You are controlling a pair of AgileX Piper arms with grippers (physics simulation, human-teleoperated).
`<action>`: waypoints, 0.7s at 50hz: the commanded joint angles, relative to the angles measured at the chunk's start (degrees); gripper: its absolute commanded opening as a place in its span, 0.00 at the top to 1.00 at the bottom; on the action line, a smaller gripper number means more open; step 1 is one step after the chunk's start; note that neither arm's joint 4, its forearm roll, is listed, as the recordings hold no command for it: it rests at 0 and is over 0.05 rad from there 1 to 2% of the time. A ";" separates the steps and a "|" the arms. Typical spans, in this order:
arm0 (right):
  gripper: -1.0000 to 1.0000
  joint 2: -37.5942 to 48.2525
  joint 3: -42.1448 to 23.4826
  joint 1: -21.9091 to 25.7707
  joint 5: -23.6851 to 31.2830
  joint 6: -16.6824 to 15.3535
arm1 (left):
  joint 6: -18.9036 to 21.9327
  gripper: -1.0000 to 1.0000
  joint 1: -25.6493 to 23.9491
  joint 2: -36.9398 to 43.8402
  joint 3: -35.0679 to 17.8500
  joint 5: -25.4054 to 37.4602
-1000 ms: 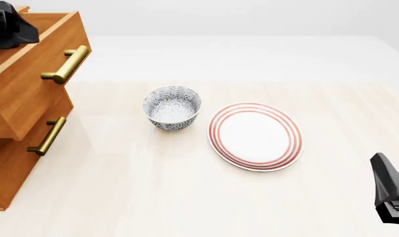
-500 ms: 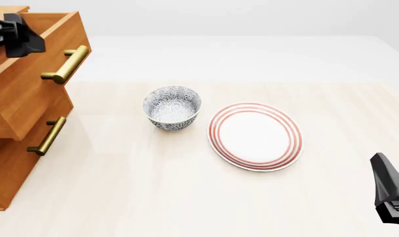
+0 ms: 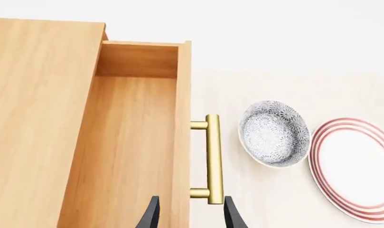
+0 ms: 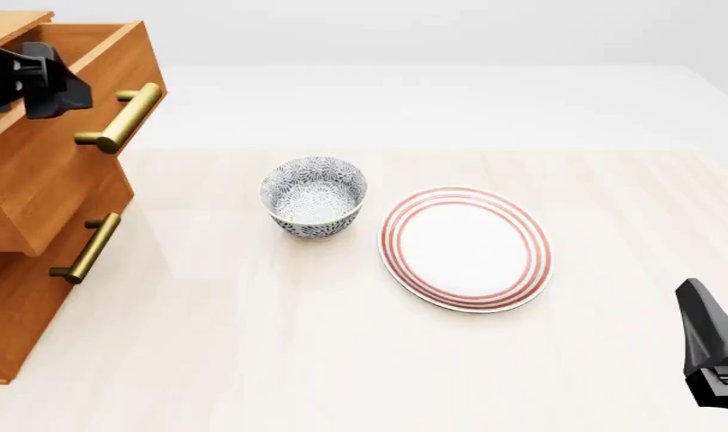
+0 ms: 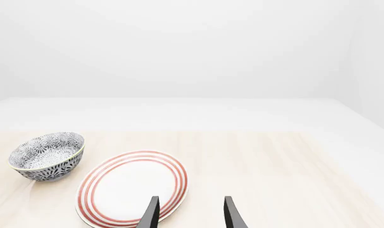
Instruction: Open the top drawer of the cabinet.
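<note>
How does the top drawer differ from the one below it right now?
The top drawer stands pulled out, open box showing; the second drawer sits further back beneath it. The top drawer's handle is higher and further forward than the second handle. Both share orange-brown wood and brass bar handles.

The top drawer (image 4: 64, 126) juts out from the cabinet (image 4: 15, 306) over the bench's (image 4: 280, 360) left edge. Bowl (image 4: 314, 195) and plate (image 4: 466, 247) sit mid-bench, nearly touching; bare bench surrounds them.
</note>
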 commanded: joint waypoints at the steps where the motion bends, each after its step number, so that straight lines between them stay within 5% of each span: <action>1: 0.00 0.00 0.00 0.00 0.00 0.00 | -0.03 0.00 0.26 0.63 1.21 -0.97; 35: 0.00 0.00 0.00 0.01 0.00 -0.01 | 0.09 0.00 -2.44 4.35 1.95 -2.58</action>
